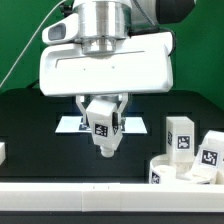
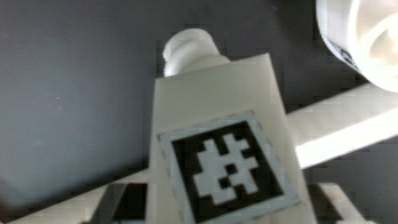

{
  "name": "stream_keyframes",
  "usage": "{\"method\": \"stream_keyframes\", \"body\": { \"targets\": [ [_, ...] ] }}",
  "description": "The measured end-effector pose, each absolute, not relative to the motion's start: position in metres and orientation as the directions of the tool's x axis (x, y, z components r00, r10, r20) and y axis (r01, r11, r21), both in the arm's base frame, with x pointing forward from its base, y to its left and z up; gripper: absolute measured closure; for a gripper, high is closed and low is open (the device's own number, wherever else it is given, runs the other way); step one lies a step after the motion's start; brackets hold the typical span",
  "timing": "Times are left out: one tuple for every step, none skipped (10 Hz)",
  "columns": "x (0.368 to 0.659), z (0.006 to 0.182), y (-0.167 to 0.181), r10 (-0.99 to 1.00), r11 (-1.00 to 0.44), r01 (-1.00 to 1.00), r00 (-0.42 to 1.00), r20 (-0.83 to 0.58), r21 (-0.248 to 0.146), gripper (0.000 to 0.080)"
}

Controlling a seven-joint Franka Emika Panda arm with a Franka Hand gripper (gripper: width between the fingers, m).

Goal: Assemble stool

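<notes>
Scrap of white part (image 1: 3, 152) at 9 o'clock, cut off by the ext. view's left edge. Centre: gripper (image 1: 102, 122) pinching one stool leg (image 1: 104, 140), tag toward camera (its peg (image 2: 187, 45) shows in both views), covering part of the marker board (image 1: 68, 124). At 4 o'clock, two more legs (image 1: 180, 135) and the seat (image 1: 190, 174), cropped and hard to separate.

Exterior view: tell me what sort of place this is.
Probably a robotics lab bench. A black table edged by a white rail carries the marker board and tagged white stool parts, and the arm's tool holds a stool leg.
</notes>
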State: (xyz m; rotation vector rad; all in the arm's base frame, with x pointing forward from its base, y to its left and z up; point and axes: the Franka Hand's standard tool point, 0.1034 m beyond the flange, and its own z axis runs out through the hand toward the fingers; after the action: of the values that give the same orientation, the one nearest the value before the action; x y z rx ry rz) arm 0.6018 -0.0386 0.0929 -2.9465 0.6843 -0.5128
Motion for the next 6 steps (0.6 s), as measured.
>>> {"method": "stream_keyframes", "body": {
  "targets": [
    [0.6046, 0.0962, -0.0356, -0.468, -0.884, -0.436, 0.817, 0.337, -0.170, 0.0476],
    [0.6018, 0.0927, -0.0263, -0.476, -0.879, -0.442, 0.822, 0.312, -0.177, 0.0476],
    [0.6017, 0.0926, -0.0267, -0.473, -0.881, -0.440, 0.824, 0.313, -0.175, 0.0476],
    [0.6016, 0.0923, -0.0276, -0.475, -0.880, -0.442, 0.823, 0.312, -0.174, 0.0476],
    [0.6015, 0.0921, -0.0271, -0.474, -0.880, -0.441, 0.823, 0.312, -0.174, 0.0476],
    [0.6018, 0.0920, -0.0262, -0.476, -0.879, -0.442, 0.822, 0.314, -0.177, 0.0476]
  ]
}}
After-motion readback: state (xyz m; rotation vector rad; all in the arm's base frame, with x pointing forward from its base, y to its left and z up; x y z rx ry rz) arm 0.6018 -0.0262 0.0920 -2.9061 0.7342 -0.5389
